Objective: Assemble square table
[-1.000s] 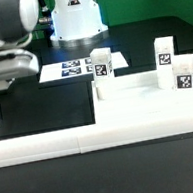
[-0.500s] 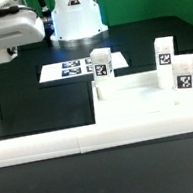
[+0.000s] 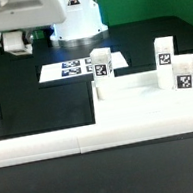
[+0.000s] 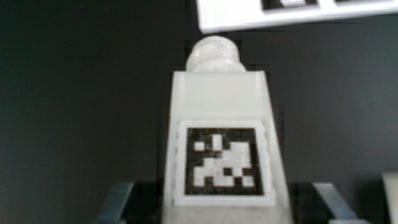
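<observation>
One leg (image 4: 222,130) is sitting between my fingers (image 4: 121,203), and I am reading the gripper (image 4: 222,207) as clamped on it. In the wrist view the two dark pads are flanking the leg's base on either side. The tag is facing the camera, and the narrow round tip is pointing away from the palm, so the leg's long axis is running straight out along the fingers. In the exterior view the gripper (image 3: 15,42) is hanging high at that view's left, above the black table (image 3: 46,108), with a short white block showing beneath it that I am taking for the same leg. I cannot tell its tilt from there. Working outward, the marker board (image 3: 75,67) is lying just to that view's right of the gripper and lower down, and the wrist view is catching its edge beyond the leg's tip. Further right the tabletop (image 3: 146,102) is lying flat, well apart from the gripper. Three more legs are standing upright around it, one (image 3: 101,63) at the far-left corner and two (image 3: 163,51) (image 3: 183,74) toward the right side. I cannot tell whether they are screwed in or merely resting there, and no open socket is showing clearly. White rails (image 3: 91,136) are bordering the work area in front. I am judging that the coming move depends on carrying the leg rightward and down to the slab with its tip leading into a free corner.
</observation>
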You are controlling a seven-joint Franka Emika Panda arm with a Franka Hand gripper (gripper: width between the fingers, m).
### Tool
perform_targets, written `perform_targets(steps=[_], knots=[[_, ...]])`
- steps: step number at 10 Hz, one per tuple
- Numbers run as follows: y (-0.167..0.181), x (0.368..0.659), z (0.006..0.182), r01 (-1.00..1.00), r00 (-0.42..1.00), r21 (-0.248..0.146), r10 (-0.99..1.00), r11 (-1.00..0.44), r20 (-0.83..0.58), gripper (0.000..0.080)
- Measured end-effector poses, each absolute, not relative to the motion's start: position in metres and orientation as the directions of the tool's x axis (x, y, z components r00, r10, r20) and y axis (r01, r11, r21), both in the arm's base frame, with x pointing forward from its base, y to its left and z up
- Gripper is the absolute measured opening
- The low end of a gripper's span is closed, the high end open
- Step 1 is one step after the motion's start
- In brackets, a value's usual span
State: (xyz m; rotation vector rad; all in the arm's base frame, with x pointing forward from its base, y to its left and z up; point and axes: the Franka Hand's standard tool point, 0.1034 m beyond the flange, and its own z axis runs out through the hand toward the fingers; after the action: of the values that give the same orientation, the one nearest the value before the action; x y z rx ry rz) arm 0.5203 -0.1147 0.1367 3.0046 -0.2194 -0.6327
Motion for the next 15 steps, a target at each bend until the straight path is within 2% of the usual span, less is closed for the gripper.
perform_targets(steps=[1,3,5,6,7,8,10,11,12,13,15], knots=[[-0.099,0.543,0.142,-0.13,0.937,0.107,-0.157,-0.986,-0.311,0.0291],[-0.102,0.54,0.137,-0.114,0.971,0.092,-0.131,-0.989,-0.202,0.0291],[-0.102,0.551,0.136,-0.11,0.992,0.097,-0.115,-0.989,-0.048,0.0291],[-0.098,0.559,0.134,-0.134,0.989,0.103,-0.127,-0.986,0.076,0.0291],[-0.074,0.561,0.124,-0.151,0.972,0.096,-0.13,-0.984,0.194,0.0291],[-0.053,0.567,0.12,-0.15,0.963,0.089,-0.125,-0.985,0.24,0.0291],[-0.011,0.603,0.131,-0.225,0.908,0.038,-0.196,-0.974,0.37,0.0291],[-0.002,0.608,0.138,-0.24,0.883,0.009,-0.214,-0.971,0.417,0.0291],[-0.006,0.609,0.139,-0.228,0.852,0.009,-0.195,-0.974,0.486,0.0291],[-0.006,0.604,0.133,-0.228,0.854,0.012,-0.194,-0.974,0.482,0.0291],[-0.005,0.606,0.133,-0.224,0.855,0.014,-0.19,-0.974,0.482,0.0291]])
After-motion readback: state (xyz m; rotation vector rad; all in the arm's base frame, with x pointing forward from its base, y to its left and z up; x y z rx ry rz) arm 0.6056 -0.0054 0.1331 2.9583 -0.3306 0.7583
